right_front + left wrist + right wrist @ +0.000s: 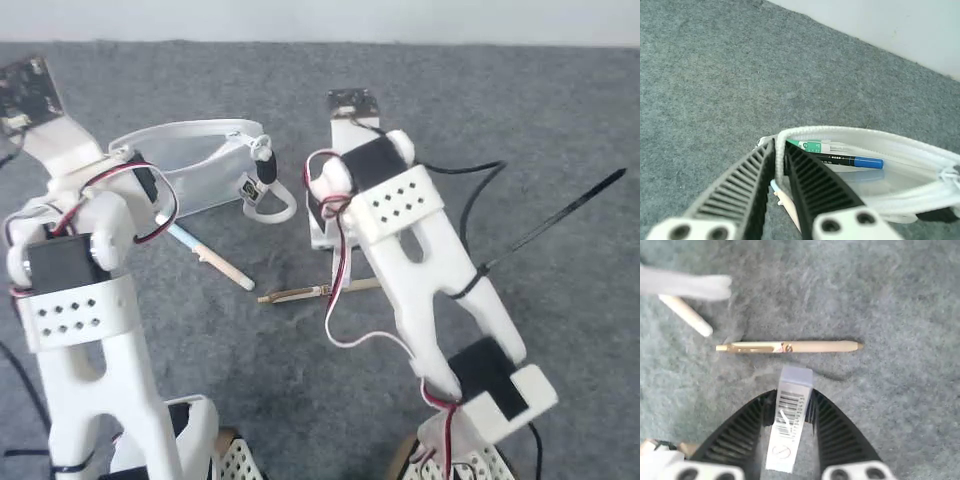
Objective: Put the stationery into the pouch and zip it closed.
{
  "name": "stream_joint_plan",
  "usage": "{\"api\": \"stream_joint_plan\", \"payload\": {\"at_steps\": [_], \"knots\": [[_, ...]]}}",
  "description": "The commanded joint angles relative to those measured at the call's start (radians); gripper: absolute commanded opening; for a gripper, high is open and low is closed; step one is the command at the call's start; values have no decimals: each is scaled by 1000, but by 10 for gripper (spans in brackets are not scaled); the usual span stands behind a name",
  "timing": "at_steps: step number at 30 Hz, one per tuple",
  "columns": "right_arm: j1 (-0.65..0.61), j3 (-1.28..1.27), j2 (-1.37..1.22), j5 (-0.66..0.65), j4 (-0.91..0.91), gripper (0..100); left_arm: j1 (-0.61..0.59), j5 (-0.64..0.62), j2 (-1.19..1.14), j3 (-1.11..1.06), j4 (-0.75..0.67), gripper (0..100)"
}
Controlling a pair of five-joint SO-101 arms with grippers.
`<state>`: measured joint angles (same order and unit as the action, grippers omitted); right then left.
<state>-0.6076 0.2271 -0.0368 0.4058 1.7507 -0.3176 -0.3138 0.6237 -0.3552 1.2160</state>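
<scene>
The translucent white pouch (210, 165) lies open at the back left. A black pen with a blue cap (850, 160) and a green-labelled item (810, 145) lie inside it. My left gripper (128, 155) is at the pouch's left end, its black fingers (805, 175) shut on the pouch's zip rim (840, 132). A beige pen (300, 293) (790, 346) lies on the mat in the middle. A cream and light-blue pen (212, 255) lies beside it. My right gripper (790, 396) hovers just behind the beige pen, shut on a small white barcoded box (787, 425).
The pouch's white loop strap (278, 208) lies on the grey mat (540, 120) between the pouch and the right arm. A black cable tie (560, 215) sticks out on the right. The far right of the mat is free.
</scene>
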Motion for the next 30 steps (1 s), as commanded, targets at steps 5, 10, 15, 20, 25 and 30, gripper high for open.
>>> {"api": "stream_joint_plan", "payload": {"at_steps": [5, 10, 15, 20, 25, 30], "knots": [[-82, -118, 185, -20, -2, 6, 2, -11, -8, -7, -23, 10], [-87, -273, 309, -20, -162, 6, 2, -11, -8, -7, -23, 10], [-85, -445, 450, -17, -337, 6, 2, -11, -8, -7, -23, 10], [-85, -595, 588, -15, -501, 6, 2, -11, -8, -7, -23, 10], [-85, -744, 716, -15, -671, 6, 2, -11, -8, -7, -23, 10], [-85, -888, 832, -15, -889, 6, 3, -11, -8, -7, -25, 10]]}}
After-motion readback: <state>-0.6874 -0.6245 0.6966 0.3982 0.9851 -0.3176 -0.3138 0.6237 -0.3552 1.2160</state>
